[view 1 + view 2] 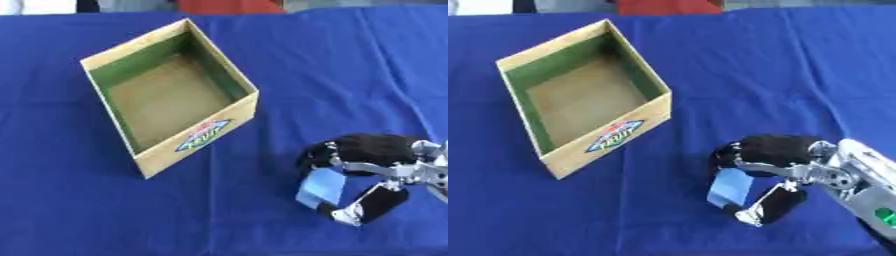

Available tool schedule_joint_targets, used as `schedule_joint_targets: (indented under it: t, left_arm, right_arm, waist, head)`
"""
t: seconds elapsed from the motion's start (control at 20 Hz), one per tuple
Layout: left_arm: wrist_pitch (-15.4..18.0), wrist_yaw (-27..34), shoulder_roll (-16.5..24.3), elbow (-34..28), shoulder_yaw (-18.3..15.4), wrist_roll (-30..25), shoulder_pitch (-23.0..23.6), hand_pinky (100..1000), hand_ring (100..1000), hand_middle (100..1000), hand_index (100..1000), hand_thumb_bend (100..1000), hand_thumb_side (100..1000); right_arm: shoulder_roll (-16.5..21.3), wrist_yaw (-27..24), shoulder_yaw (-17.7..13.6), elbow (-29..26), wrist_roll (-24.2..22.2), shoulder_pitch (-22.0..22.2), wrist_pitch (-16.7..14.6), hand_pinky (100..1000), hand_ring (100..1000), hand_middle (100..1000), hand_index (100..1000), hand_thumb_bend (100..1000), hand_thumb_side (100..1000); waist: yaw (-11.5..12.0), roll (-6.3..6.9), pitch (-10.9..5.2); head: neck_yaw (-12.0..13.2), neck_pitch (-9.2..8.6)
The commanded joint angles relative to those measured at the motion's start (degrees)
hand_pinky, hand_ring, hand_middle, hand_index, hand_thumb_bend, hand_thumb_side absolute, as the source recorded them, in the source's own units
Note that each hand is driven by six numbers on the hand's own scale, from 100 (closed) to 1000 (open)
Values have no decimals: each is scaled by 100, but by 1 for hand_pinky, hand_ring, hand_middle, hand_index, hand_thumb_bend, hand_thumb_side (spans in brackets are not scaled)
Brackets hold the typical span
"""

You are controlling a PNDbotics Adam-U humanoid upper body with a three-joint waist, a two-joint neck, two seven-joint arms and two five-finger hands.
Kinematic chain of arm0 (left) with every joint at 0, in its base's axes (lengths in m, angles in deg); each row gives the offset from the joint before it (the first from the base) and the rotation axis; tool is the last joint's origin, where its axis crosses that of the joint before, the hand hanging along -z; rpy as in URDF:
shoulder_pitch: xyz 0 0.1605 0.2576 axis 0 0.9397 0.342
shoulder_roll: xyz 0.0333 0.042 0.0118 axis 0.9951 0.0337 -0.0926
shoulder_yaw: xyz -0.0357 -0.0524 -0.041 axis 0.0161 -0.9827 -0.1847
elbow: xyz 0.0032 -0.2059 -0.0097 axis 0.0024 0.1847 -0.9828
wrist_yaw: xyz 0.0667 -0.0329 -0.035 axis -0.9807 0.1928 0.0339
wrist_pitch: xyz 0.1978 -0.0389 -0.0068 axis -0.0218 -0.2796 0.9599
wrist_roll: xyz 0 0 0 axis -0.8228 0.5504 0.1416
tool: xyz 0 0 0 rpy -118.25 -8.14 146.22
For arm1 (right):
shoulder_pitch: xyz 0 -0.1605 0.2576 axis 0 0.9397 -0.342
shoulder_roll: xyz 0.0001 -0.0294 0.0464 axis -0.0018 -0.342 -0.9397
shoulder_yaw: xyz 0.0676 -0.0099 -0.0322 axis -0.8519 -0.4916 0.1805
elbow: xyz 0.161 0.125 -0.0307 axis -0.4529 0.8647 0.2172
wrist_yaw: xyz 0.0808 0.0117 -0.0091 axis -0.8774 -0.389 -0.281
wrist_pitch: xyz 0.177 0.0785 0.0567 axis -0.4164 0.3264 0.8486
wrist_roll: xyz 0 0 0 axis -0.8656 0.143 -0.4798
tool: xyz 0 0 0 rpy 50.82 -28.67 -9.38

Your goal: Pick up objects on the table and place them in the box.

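Right hand (776, 172) curled round light-blue block on desk (350, 75), right of open box (166, 95).

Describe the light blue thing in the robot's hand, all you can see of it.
The light blue object looks thick and blocky, with a paler upper part and a darker lower end; its material is unclear. It sits tilted over the blue tablecloth, right of the cardboard box, pinched by the curled right hand.

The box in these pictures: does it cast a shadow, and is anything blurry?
Left eye view: the box throws a faint shadow on the blue cloth by its near-left wall. Right eye view: the right hand, curled round a light-blue object, looks soft-edged.
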Motion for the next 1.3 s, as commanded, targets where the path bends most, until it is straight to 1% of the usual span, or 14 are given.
schedule_joint_targets:
  t: [0.05,0.1,0.15,0.25,0.3,0.4,0.55,0.6,0.75,0.8,0.95,1.1,1.25,1.3]
  left_arm:
    - [-1,50,68,-81,-42,2,-47,788,813,744,861,377,1000]
    - [-1,51,64,-81,-43,3,-48,789,813,743,860,377,1000]
    - [0,52,63,-81,-43,2,-49,789,813,743,860,377,1000]
    - [0,52,58,-81,-47,3,-47,788,813,742,859,375,1000]
    - [0,53,56,-81,-48,4,-47,788,813,742,858,375,1000]
    - [1,57,50,-81,-47,2,-51,788,813,741,856,374,1000]
    - [1,65,45,-81,-46,-1,-61,789,813,740,852,372,1000]
    - [1,67,44,-81,-46,-3,-63,790,813,739,849,370,1000]
    - [0,70,42,-81,-49,-9,-61,792,814,738,846,369,1000]
    - [1,71,41,-81,-50,-10,-60,794,815,737,843,367,1000]
    - [11,75,40,-81,-57,-8,-58,796,815,735,836,364,1000]
    - [16,78,44,-81,-59,-13,-58,798,817,732,817,359,1000]
    - [16,77,44,-81,-62,-22,-53,798,816,728,811,359,1000]
    - [18,76,46,-81,-65,-22,-54,798,816,727,810,359,1000]
  right_arm:
    - [76,-37,-73,91,69,-24,-23,714,805,836,814,223,411]
    - [66,-40,-82,153,95,-8,-4,765,834,847,821,234,411]
    - [56,-33,-92,218,130,6,17,781,848,859,832,243,418]
    - [32,14,-96,326,166,22,30,773,876,903,867,258,467]
    - [27,63,-91,373,146,26,28,746,874,917,876,263,486]
    - [8,180,-78,443,81,33,1,666,828,883,877,266,487]
    - [-33,263,-73,533,52,44,8,600,775,847,857,269,475]
    - [-44,262,-70,548,70,45,6,545,740,829,822,252,468]
    - [-62,180,-59,541,225,38,-23,557,743,804,798,236,452]
    - [-62,148,-57,535,273,37,-29,572,778,793,788,223,445]
    - [-51,18,-80,446,474,31,-60,568,790,785,760,186,410]
    - [-20,-133,-105,329,672,30,-40,551,775,767,720,100,356]
    - [23,-301,-129,183,793,26,16,563,778,771,716,100,335]
    - [40,-352,-141,125,799,17,36,569,779,772,716,100,360]
  waist:
    - [-5,7,-70]
    - [-8,8,-69]
    - [-9,10,-67]
    - [-9,16,-62]
    - [-9,18,-58]
    - [-11,23,-49]
    - [-18,29,-42]
    - [-18,31,-41]
    - [-18,36,-42]
    - [-19,36,-43]
    - [-25,33,-49]
    - [-31,26,-57]
    - [-34,16,-67]
    - [-36,13,-70]
  head:
    - [13,-50]
    - [14,-52]
    - [15,-56]
    - [23,-63]
    - [22,-70]
    - [19,-82]
    - [16,-90]
    - [15,-91]
    - [15,-89]
    - [14,-91]
    - [17,-102]
    - [25,-103]
    - [43,-107]
    - [49,-106]
